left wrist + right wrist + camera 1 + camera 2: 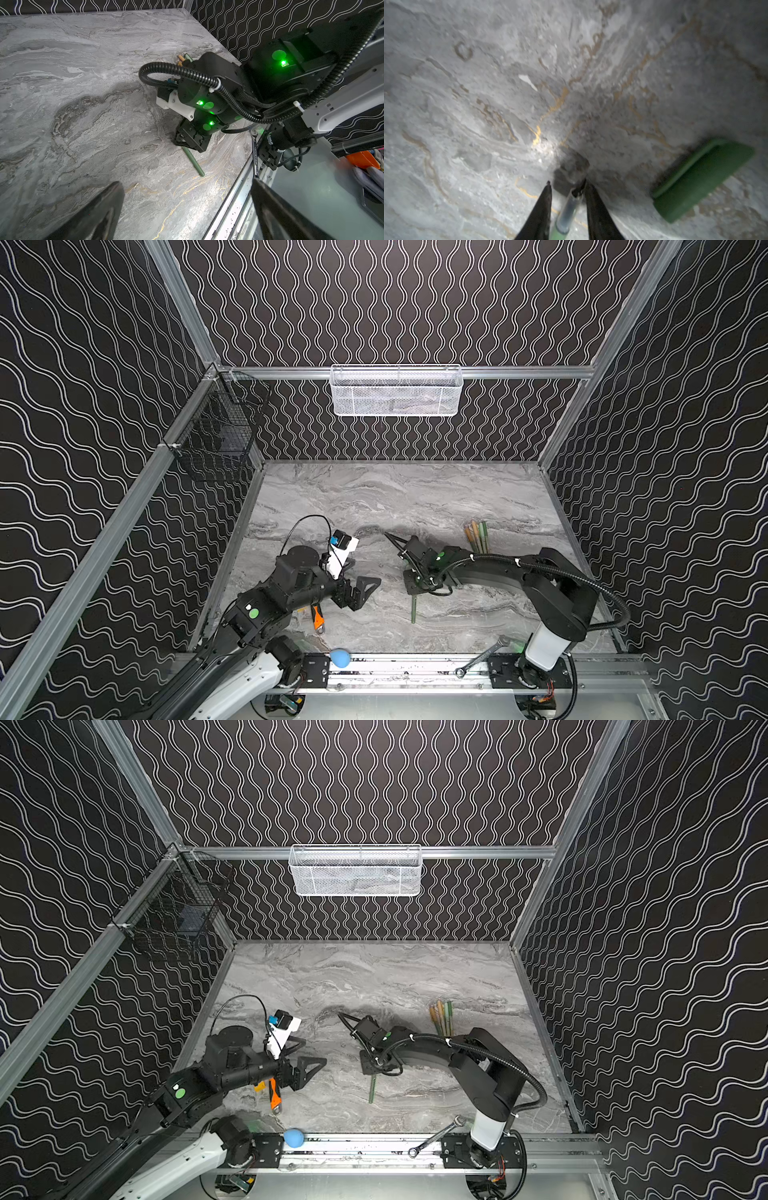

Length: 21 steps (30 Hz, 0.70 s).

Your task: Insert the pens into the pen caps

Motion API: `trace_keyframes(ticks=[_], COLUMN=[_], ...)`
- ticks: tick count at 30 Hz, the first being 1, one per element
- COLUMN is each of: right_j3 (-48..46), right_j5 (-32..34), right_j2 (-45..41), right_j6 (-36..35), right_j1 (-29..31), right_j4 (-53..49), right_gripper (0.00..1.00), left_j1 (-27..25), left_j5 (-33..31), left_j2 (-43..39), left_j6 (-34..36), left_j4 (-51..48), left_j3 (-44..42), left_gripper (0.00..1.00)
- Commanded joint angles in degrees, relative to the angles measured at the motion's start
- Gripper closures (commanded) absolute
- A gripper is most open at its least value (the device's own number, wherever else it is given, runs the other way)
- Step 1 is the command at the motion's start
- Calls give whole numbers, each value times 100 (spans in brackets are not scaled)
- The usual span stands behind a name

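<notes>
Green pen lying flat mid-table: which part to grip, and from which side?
Probably the green pen by its barrel just behind the dark tip, from straight above, closing across its width: it lies flat and slim. The right pincer straddles that end.

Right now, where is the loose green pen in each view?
Top view: green pen just right of centre, toward the front.
Top view: green pen near centre.
Left wrist: sticking out beneath the right gripper.
Right wrist: between the fingers.
Landmark: right gripper, over it everywhere.
</notes>
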Motion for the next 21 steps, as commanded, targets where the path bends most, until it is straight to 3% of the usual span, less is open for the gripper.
trace_keyframes(ticks=[1,11,21], right_j3=[114,96,-26], right_j5=[136,-52,-580], right_j2=[103,179,-389], right_j6=[-41,-91,-686], right_j1=[29,60,54], right_j4=[-223,-186,850], right_gripper=[72,81,83], left_j1=[2,-1,6], left_j5=[-22,6,199], left_j2=[10,156,208], left_j6=[-77,-74,-494], left_j4=[153,224,853], left_j3=[-6,3,-365], left_gripper=[1,1,2])
